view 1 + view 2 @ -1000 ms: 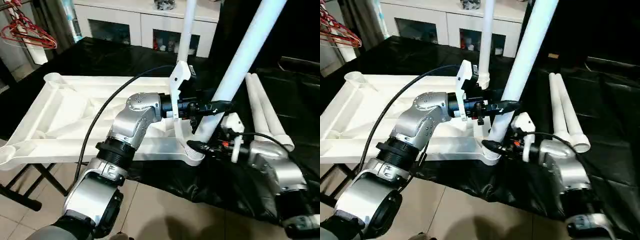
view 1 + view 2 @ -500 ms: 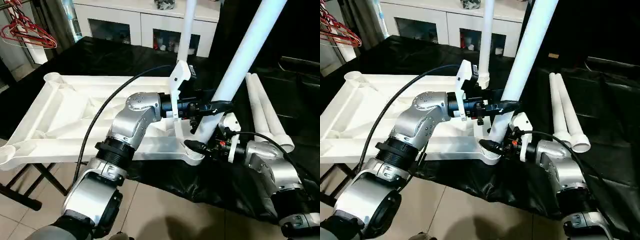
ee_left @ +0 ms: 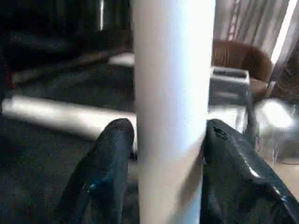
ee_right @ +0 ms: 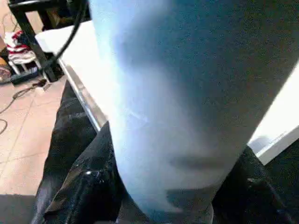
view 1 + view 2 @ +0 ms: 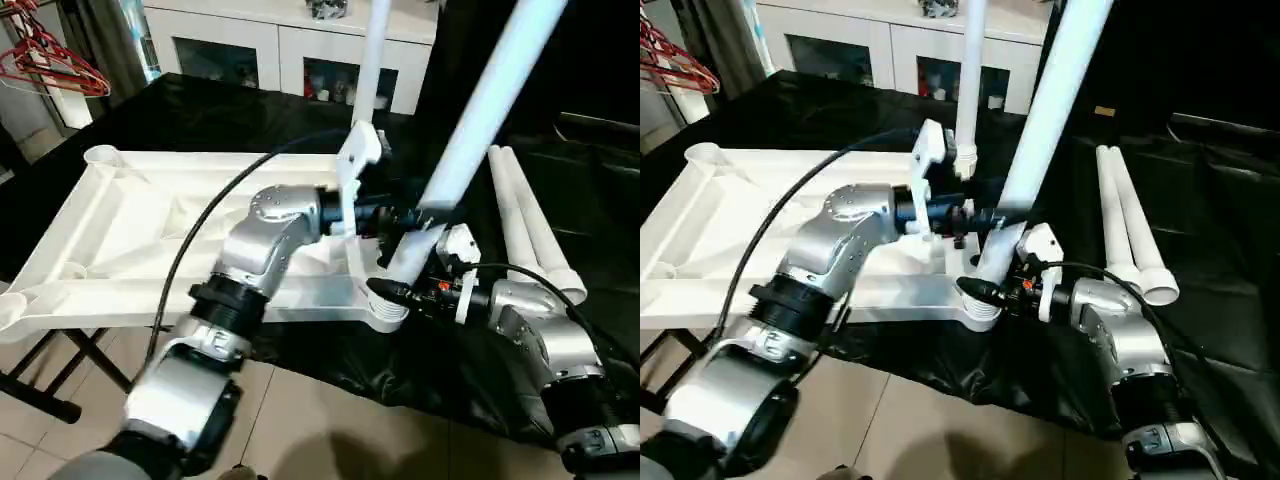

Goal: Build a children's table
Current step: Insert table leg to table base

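The children's table top (image 5: pixel 130 230) lies upside down, ribbed side up, on a black-covered surface. One white leg (image 5: pixel 372 60) stands upright in a far corner socket. A second leg (image 5: pixel 480 110) leans to the right out of the near right corner socket (image 5: pixel 392 312). My left gripper (image 5: pixel 425 212) is around this leaning leg a little above the socket. Its black fingers (image 3: pixel 107 158) are loosening from the tube on both sides. Right at the leg's foot, my right gripper (image 5: pixel 392 290) has its fingers (image 4: pixel 84 191) hugging the tube just above the socket.
Two more white legs (image 5: pixel 530 225) lie side by side on the black cloth (image 5: pixel 600 200) to the right. A white glass-door cabinet (image 5: pixel 290 50) stands behind. Red hangers (image 5: pixel 50 65) hang at far left. A black folding stand (image 5: pixel 60 370) shows under the table top's near edge.
My right gripper has stayed at the foot of the leaning leg. The left arm is blurred with motion but stays at the leg. The leg keeps its lean.
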Controlling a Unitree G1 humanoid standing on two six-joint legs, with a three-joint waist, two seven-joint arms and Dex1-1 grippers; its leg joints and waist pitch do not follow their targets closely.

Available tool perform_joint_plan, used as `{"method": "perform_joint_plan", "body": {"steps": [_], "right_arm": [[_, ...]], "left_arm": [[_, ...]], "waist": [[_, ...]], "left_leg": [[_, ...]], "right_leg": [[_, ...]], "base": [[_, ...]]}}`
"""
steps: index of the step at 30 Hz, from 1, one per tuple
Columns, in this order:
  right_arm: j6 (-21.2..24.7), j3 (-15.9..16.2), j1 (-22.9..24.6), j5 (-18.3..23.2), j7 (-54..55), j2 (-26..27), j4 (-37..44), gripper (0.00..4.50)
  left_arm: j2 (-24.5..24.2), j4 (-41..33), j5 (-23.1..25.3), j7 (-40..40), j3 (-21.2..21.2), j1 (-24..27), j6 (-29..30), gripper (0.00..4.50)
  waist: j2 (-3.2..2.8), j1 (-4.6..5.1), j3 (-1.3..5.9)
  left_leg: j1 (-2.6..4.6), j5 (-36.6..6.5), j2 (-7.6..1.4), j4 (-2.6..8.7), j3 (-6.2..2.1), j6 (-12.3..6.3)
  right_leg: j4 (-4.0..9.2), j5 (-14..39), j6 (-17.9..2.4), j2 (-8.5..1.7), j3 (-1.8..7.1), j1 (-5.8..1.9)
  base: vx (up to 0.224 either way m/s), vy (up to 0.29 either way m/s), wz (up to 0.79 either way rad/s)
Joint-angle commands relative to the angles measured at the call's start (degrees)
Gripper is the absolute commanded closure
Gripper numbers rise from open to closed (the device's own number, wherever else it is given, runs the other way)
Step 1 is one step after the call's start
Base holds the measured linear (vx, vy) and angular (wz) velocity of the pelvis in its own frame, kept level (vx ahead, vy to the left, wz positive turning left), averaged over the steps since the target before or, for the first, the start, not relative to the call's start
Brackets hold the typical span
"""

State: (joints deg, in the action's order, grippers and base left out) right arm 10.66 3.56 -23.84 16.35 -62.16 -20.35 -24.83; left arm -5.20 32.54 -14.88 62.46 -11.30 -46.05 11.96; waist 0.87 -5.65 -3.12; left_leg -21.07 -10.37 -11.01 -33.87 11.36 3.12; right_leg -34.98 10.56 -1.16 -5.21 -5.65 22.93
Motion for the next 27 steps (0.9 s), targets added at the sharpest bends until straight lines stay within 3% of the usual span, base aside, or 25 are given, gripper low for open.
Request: {"method": "perform_joint_plan", "body": {"steps": [1, 4, 10, 15, 21, 22, 27], "right_arm": [[0.7, 0.9, 0.3, -0.6, 0.0, 0.3, -0.3, 2.51], [0.6, 1.0, 0.4, -0.7, 0.1, 0.4, -0.4, 2.51], [0.4, 1.7, 0.7, -1.2, 0.1, 0.5, -0.5, 2.52], [-0.1, 2.0, 0.5, -1.7, 0.2, 0.6, -1.0, 2.52], [-0.7, 2.0, 0.4, -2.1, 0.5, 0.8, -1.3, 2.52], [-0.8, 2.1, 0.5, -2.2, 0.7, 1.0, -1.3, 2.52], [-1.0, 2.0, 0.6, -2.1, 1.0, 1.2, -1.1, 2.52]], "left_arm": [[-1.3, -0.5, 0.9, 0.5, 0.0, -0.2, -1.6, 1.60], [-3.5, -1.6, 1.8, 1.5, -0.4, 1.0, -3.4, 1.60], [-9.5, -5.2, 0.3, 8.3, -0.3, 3.9, 0.3, 1.60], [-15.0, -4.2, 5.2, 10.2, -3.4, 6.6, -3.2, 1.60], [-15.0, -4.4, 8.3, 8.5, -6.3, 9.7, -3.5, 1.60], [-14.4, -3.1, 9.3, 7.0, -6.8, 10.3, -4.4, 1.89], [-13.6, -0.1, 11.3, 4.8, -7.5, 10.6, -6.6, 2.22]], "waist": [[0.76, -0.51, 3.80], [0.70, -0.53, 3.72], [0.38, -0.42, 3.60], [0.37, -0.43, 3.57], [0.30, -0.41, 3.57], [0.43, -0.33, 3.52], [0.60, -0.28, 3.56]], "left_leg": [[0.26, -9.2, -2.66, 3.75, -1.38, -4.45], [0.37, -10.0, -2.78, 3.90, -1.43, -4.00], [0.55, -10.4, -2.80, 4.04, -1.23, -2.84], [0.76, -12.1, -2.86, 4.22, -1.34, -1.82], [0.71, -12.2, -2.95, 4.32, -1.38, -1.37], [0.70, -12.3, -2.89, 4.27, -1.34, -1.43], [0.54, -12.1, -2.73, 4.21, -1.46, -1.73]], "right_leg": [[4.71, 13.8, -10.7, -4.14, 3.14, -3.17], [4.56, 13.0, -11.3, -4.15, 3.13, -3.12], [4.36, 13.2, -11.7, -4.07, 3.30, -2.95], [4.50, 15.3, -10.7, -4.24, 3.43, -2.83], [4.52, 15.3, -10.7, -4.37, 3.54, -2.83], [4.58, 15.1, -10.8, -4.31, 3.55, -2.77], [4.76, 16.5, -9.7, -4.39, 3.51, -2.92]], "base": [[0.000, 0.000, 0.00], [0.000, 0.000, 0.00], [0.000, 0.000, 0.00], [0.000, 0.000, 0.00], [0.000, 0.000, 0.00], [0.000, 0.000, 0.00], [0.000, 0.000, 0.00]]}}
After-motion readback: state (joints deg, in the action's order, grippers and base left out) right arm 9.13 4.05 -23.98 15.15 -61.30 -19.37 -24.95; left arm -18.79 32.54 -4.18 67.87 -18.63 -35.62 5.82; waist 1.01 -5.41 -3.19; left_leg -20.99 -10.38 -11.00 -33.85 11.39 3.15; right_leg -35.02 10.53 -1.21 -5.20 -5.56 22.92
